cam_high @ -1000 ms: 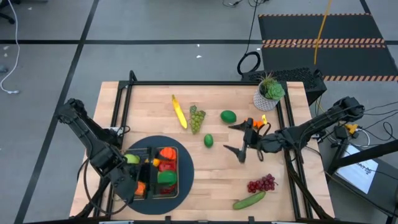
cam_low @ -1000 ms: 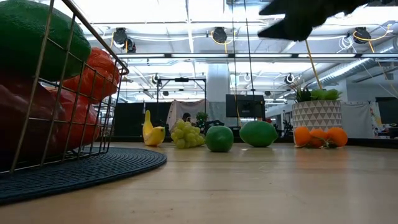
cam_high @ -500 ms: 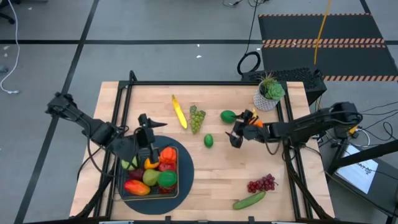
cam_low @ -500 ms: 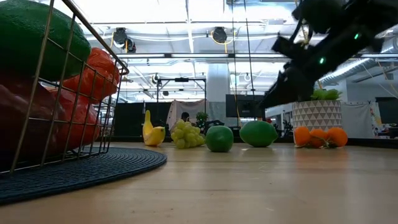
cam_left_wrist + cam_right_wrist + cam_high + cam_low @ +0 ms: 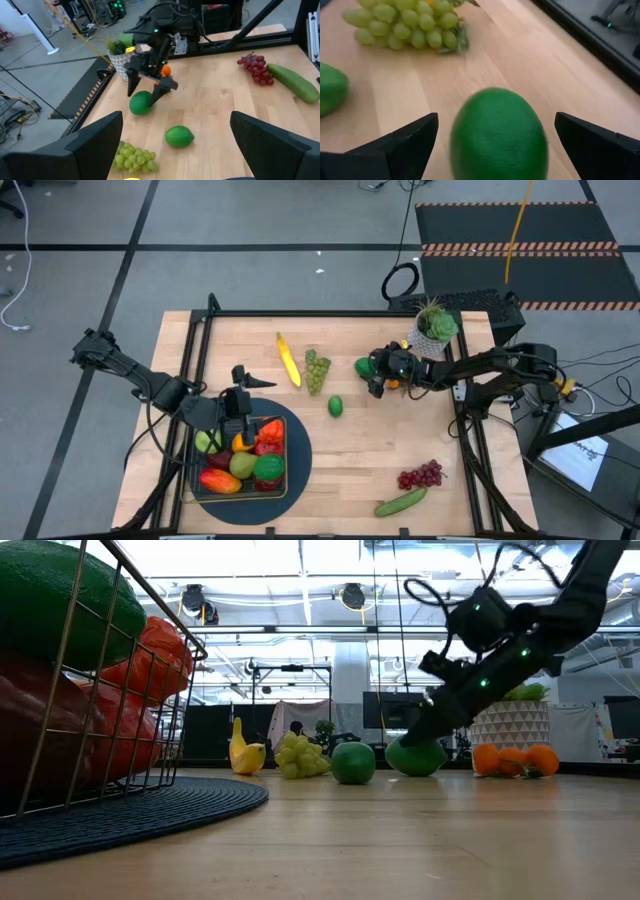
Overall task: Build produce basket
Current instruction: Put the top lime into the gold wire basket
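**Q:** Now, what has changed over the last second?

**A:** Right gripper point(image 5: 376, 378) has travelled from mid-table toward the far right corner and come down on the large green fruit point(image 5: 366, 366) beside the potted plant point(image 5: 434, 328). Its fingers are spread, one either side of the fruit, nothing pinched yet. Left gripper point(image 5: 238, 392) has moved level over the basket point(image 5: 243, 493) and hovers above its far rim, fingers likewise spread and empty.

**Q:** Where does the produce lie?

**A:** Basket sits on the round mat point(image 5: 298, 450) at the near left corner, already holding red, green, yellow and orange pieces. Loose on the table point(image 5: 350, 450): banana point(image 5: 288, 360) and green grapes point(image 5: 317, 370) toward the far edge, small lime point(image 5: 335, 406) at centre, oranges point(image 5: 515, 759) next to the plant, purple grapes point(image 5: 422, 475) and cucumber point(image 5: 401, 501) at the near right.

**Q:** Meaning for the task?

**A:** Judged from this, one deposit is finished and the next pick is set up; closing on the green fruit comes next. Roughly half the produce remains outside.
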Robot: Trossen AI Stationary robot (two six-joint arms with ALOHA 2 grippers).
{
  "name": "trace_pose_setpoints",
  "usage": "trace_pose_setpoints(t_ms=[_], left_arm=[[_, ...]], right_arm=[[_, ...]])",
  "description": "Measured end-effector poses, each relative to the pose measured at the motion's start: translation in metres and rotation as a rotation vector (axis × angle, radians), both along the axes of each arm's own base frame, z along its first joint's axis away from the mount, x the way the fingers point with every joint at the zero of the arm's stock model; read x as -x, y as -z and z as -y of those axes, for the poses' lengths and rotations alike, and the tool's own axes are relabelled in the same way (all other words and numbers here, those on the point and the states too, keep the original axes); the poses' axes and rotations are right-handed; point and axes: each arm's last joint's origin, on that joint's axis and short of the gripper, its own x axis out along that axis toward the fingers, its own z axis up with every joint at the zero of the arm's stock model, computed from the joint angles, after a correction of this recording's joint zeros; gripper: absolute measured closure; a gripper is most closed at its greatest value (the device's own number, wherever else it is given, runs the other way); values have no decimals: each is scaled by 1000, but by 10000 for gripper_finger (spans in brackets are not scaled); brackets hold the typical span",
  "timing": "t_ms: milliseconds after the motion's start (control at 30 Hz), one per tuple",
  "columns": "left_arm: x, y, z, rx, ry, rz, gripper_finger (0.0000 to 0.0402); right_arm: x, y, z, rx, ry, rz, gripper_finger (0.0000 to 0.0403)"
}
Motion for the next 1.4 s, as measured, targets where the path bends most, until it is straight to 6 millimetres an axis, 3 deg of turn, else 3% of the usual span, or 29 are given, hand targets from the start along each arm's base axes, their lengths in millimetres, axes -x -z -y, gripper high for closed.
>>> trace_pose_setpoints(t_ms=[233,533,767,1133,1400], left_arm=[[0,0,0,-13,8,-3,32],[-3,-5,0,-13,14,47,32],[-4,-7,-1,-9,6,61,32],[-4,-6,-1,-13,7,55,32],[-4,-6,-1,-12,6,54,32]], right_arm=[[0,18,6,-69,7,-50,20],[-1,19,5,-121,3,-19,113],[-3,7,-1,-318,-38,113,95],[-10,-30,-52,-513,-231,294,101],[-12,-56,-95,-433,-386,471,100]])
